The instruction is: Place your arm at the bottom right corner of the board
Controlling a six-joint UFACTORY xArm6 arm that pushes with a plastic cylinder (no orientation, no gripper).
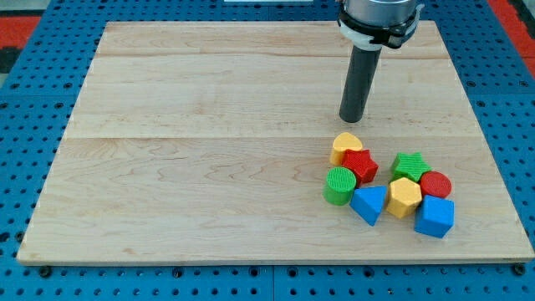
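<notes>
My tip rests on the wooden board, right of centre, just above a cluster of blocks. The yellow heart block lies directly below the tip with a small gap. Below it sit a red star block and a green cylinder. To the right are a green star block, a red cylinder, a yellow hexagon block, a blue triangle block and a blue cube-like block. The cluster lies toward the board's bottom right.
The board lies on a blue pegboard surface. The board's bottom right corner lies to the right of and below the blue cube-like block. The arm's housing hangs over the board's top edge.
</notes>
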